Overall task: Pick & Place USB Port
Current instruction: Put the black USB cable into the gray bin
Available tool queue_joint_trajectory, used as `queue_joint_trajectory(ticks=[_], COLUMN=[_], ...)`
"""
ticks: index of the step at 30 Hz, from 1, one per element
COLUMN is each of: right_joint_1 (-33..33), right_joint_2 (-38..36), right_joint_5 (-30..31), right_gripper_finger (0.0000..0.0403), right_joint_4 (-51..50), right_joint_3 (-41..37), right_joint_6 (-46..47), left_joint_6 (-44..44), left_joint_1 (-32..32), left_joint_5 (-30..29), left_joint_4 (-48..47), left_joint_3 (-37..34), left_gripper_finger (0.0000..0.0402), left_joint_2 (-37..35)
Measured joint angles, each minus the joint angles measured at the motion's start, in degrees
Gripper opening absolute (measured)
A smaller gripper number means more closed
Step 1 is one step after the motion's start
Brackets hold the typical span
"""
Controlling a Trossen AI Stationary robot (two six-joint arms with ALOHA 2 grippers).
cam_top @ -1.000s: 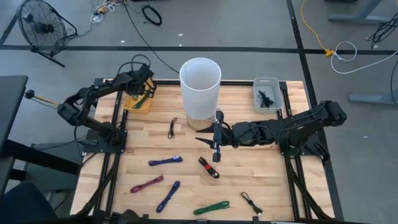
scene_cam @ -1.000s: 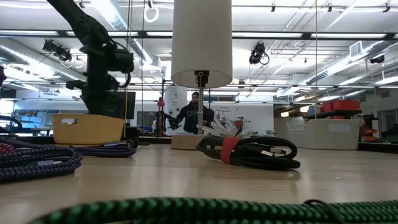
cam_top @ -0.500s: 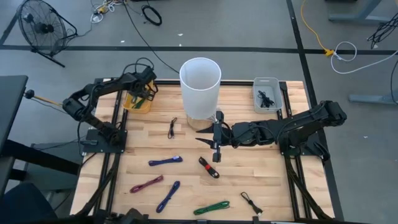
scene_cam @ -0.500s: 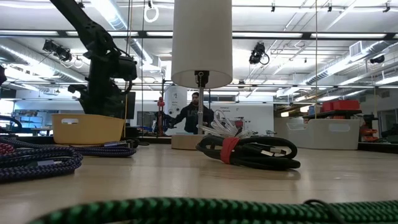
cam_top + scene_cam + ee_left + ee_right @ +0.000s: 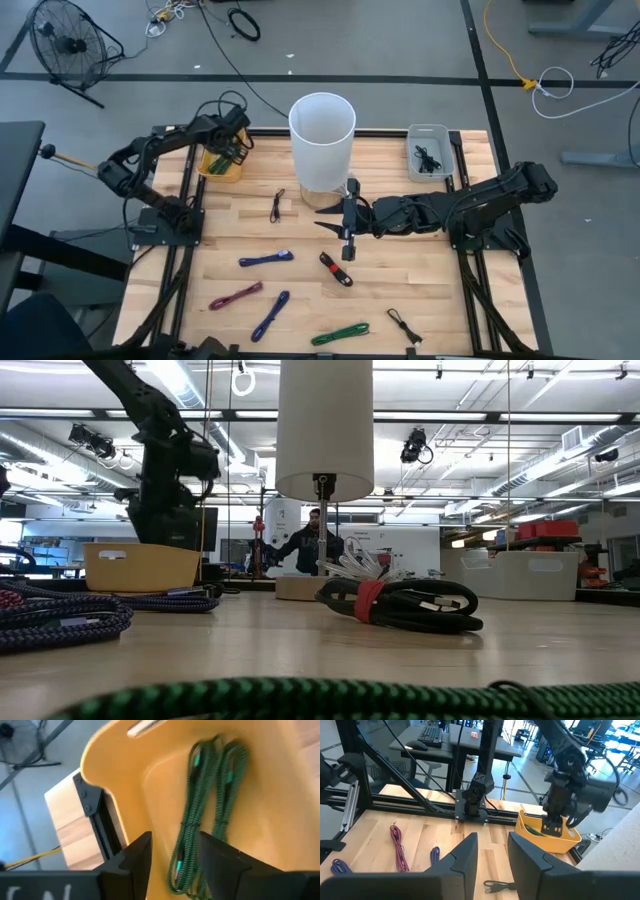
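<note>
The left gripper (image 5: 234, 148) hangs over the yellow bin (image 5: 221, 166) at the table's 10 o'clock corner. In the left wrist view its two dark fingers (image 5: 134, 862) stand parted, with a clear gap between them, and a coiled green cable (image 5: 202, 810) lies on the bin's floor directly beyond that gap; the fingers hold nothing, and whether they touch the cable cannot be told. The low view shows the same gripper (image 5: 172, 510) just above the bin (image 5: 140, 566). The right arm reaches toward 9 o'clock across the middle of the table, and the right gripper (image 5: 345, 222) hangs high above the table beside the tall white cylinder (image 5: 322, 140). Its fingers (image 5: 465, 857) are also spread apart with nothing between them. A black cable bundle with a red tie (image 5: 336, 269) lies on the wood at 6 o'clock from the right gripper, well below it. Further cables rest loose on the table (image 5: 420, 280): a small black one (image 5: 277, 205) at 9 o'clock from the cylinder, a blue one (image 5: 265, 259), a purple one (image 5: 235, 296), a second blue one (image 5: 271, 314), a green one (image 5: 339, 333) and a small black one (image 5: 402, 325) along the 6 o'clock edge. A grey tray (image 5: 430, 152) at the 2 o'clock corner holds a black cable (image 5: 429, 160).
</note>
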Motion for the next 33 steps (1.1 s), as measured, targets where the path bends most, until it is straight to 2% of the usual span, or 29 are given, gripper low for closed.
queue_joint_trajectory(ticks=[7,10,13,15,18,23,29,33], right_joint_1=[0.02,0.00,0.00,0.00,0.00,0.00,0.00,0.00], right_joint_2=[0.00,0.00,0.02,0.02,0.02,0.02,0.02,0.02], right_joint_5=[0.11,0.11,0.11,0.11,0.11,0.09,0.09,0.08], right_gripper_finger=[0.0110,0.0110,0.0110,0.0110,0.0110,0.0110,0.0110,0.0110], right_joint_4=[0.00,0.00,0.00,0.00,0.00,0.00,0.00,-0.05], right_joint_3=[0.00,0.00,0.00,0.00,0.00,0.00,0.00,0.00], right_joint_6=[0.02,0.00,0.02,0.02,0.03,0.29,0.28,0.26], left_joint_6=[2.72,2.51,-0.50,-4.65,-11.27,-16.87,-26.54,-33.58], left_joint_1=[-2.73,-5.06,-8.16,-11.00,-16.30,-25.06,-32.75,-36.60], left_joint_5=[10.86,19.09,27.92,30.16,30.22,29.60,21.51,18.75], left_joint_4=[0.50,1.97,1.40,0.18,-0.76,0.94,3.48,7.30], left_joint_3=[3.92,3.95,3.95,3.95,3.31,0.94,-2.68,-5.97], left_gripper_finger=[0.0154,0.0154,0.0154,0.0154,0.0154,0.0154,0.0154,0.0154], left_joint_2=[-6.69,-10.16,-12.59,-13.18,-13.27,-12.81,-12.82,-12.83])
